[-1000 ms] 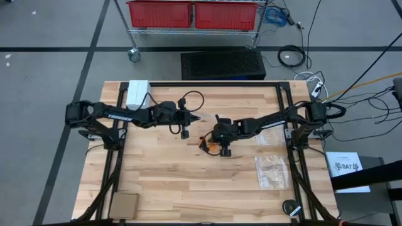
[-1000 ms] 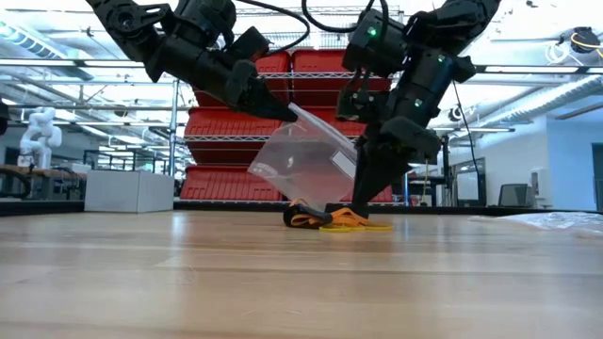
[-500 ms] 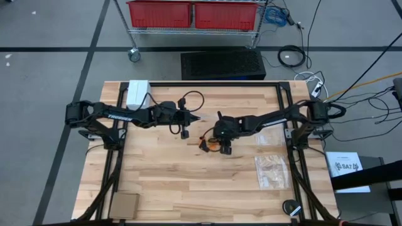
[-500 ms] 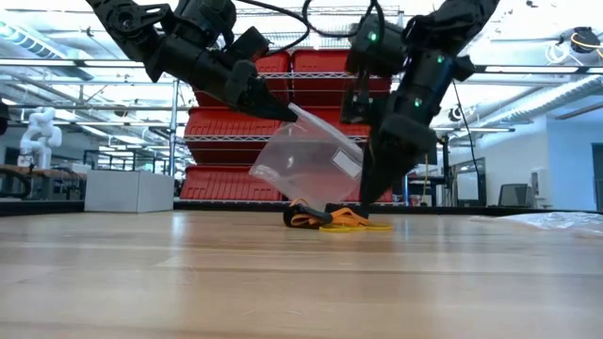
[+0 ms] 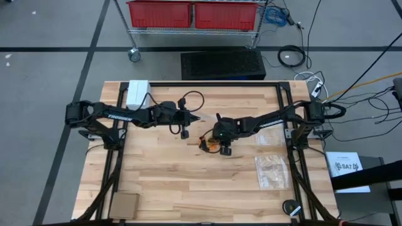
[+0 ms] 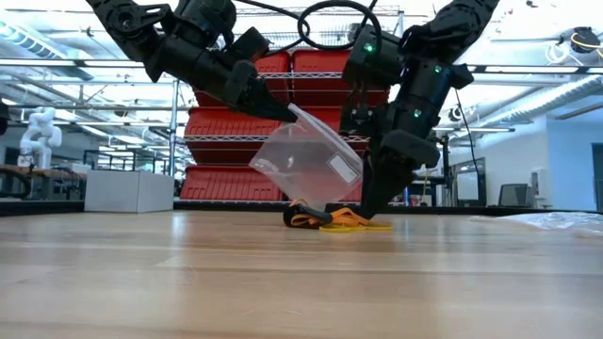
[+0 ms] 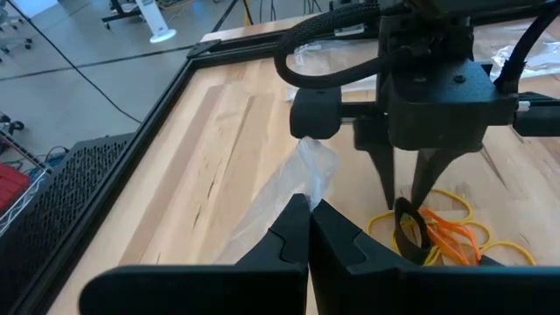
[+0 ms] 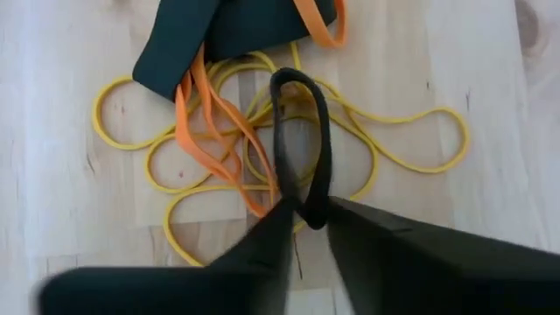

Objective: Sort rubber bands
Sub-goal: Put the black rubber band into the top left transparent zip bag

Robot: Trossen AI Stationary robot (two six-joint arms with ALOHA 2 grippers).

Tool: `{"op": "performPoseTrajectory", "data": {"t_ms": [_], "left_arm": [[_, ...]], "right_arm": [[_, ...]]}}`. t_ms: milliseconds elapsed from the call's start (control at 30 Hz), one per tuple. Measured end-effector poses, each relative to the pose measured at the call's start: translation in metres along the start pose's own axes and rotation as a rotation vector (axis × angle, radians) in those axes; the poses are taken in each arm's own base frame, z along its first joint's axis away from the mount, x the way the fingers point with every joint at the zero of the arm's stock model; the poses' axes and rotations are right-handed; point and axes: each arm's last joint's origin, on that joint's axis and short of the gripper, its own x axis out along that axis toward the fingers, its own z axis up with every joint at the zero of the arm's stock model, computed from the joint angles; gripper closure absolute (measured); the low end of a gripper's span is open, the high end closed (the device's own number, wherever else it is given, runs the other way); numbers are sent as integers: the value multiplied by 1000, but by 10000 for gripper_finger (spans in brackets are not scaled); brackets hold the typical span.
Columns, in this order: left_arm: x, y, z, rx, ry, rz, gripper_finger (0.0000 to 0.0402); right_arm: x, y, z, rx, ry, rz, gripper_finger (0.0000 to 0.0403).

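Note:
A small pile of rubber bands (image 8: 262, 166) lies on the wooden table near its middle, also in the low view (image 6: 334, 219): thin yellow loops, orange ones and a wide black band (image 8: 219, 39). My right gripper (image 8: 308, 212) points down into the pile, shut on a narrower black rubber band (image 8: 302, 140); it also shows in the high view (image 5: 212, 140). To the pile's left, my left gripper (image 6: 287, 111) is shut on a clear plastic zip bag (image 6: 306, 162) hanging above the table. My left gripper pinches the bag's upper edge (image 7: 312, 171) between its two fingers, coming from the table's left and slanting down. The bag hangs tilted below the fingers, its lower end just above the pile. My right gripper pinches one end of the black band's loop (image 8: 311, 203) between its fingertips, from above and pointing steeply down. The loop's other end (image 8: 293, 79) lies over the yellow bands.
Two more clear bags lie on the table's right side (image 5: 271, 171) (image 5: 266, 138). A white box (image 5: 138, 92) stands at the far left corner, and a brown square (image 5: 124, 204) lies at the near left. Bare wood lies in front of the pile.
My right gripper has stayed over the pile and turned slightly; its cable loop has sunk a little lower in the low view. My left gripper and the bag have kept still.

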Motion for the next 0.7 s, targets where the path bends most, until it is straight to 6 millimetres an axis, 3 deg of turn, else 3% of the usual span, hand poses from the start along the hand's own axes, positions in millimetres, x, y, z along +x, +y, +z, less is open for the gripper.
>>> {"op": "performPoseTrajectory", "data": {"t_ms": [100,300,533,700], "left_arm": [[0,0,0,0,0,0,401],[0,0,0,0,3,-1,401],[0,0,-1,0,15,-4,401],[0,0,-1,-5,15,-4,401]], "right_arm": [[-1,0,0,-9,-2,-1,393],[-12,5,5,-6,-4,1,398],[-54,19,22,-17,-52,-64,400],[-88,25,35,-4,-71,-235,401]]}}
